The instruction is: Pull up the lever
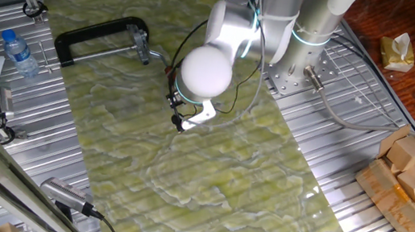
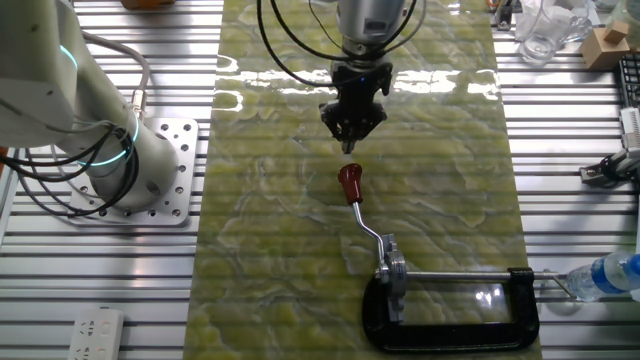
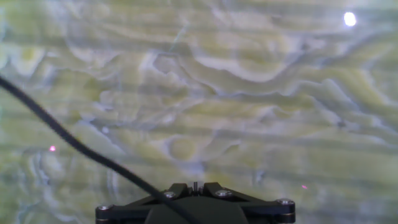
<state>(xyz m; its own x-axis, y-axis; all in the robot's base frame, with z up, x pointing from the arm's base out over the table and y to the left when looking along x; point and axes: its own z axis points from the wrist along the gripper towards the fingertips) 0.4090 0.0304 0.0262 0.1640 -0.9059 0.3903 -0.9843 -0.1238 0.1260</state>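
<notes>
Just beyond the gripper (image 2: 349,145): the lever (image 2: 351,184), apart

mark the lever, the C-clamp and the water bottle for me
lever (image 2: 350,182): the other fixed view, on its red-brown tip.
C-clamp (image 2: 455,335): the other fixed view, on the black frame's bottom bar.
water bottle (image 1: 19,53): one fixed view, on the clear body below the cap.

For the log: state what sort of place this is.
Likely a robotics lab bench: a slotted aluminium table under a green mat, the lever held in a C-clamp, cables around.
</notes>
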